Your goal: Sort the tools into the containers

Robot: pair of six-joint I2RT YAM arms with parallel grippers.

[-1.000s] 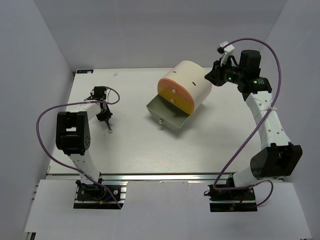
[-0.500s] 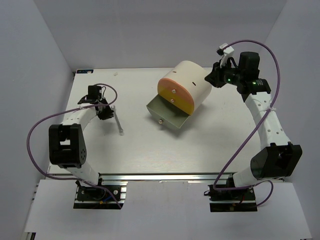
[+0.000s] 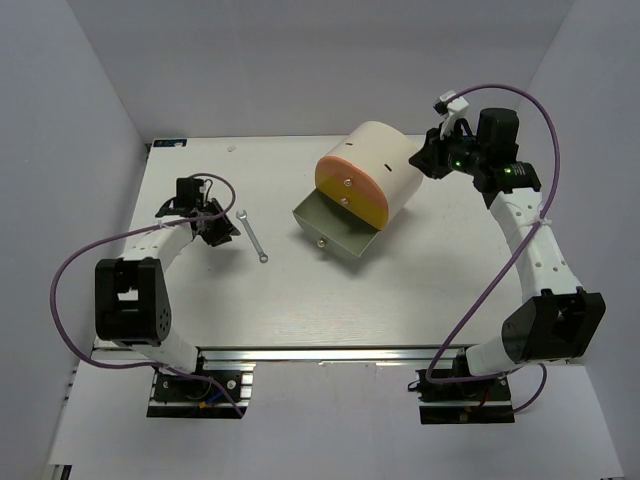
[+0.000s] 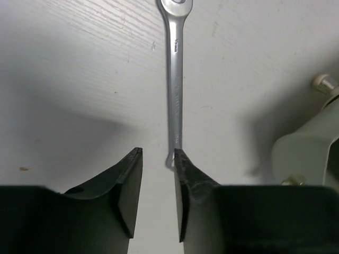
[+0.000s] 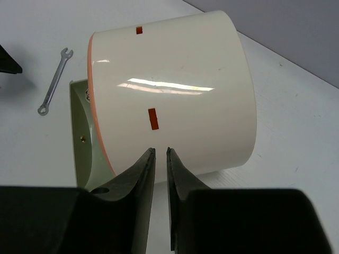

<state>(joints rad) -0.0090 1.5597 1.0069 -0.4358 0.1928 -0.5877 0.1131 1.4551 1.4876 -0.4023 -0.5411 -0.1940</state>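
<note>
On the left side of the white surface (image 3: pixel 400 290), 1 flat silver wrench (image 4: pixel 175 79) lies pointing straight away from my left hand (image 4: pixel 158 153). That hand's 2 fingers stand apart, and the wrench's near end lies well below the fingertips. My right hand (image 5: pixel 160 151) hovers behind the cream cabinet (image 5: pixel 175 90), fingers almost together, gripping nothing. 1 grey drawer (image 3: pixel 335 225) stands pulled out at the cabinet's front.

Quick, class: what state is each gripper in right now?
Left gripper: open, holding nothing; the wrench lies flat with its end well below the fingertips.
Right gripper: almost closed, holding nothing.
</note>
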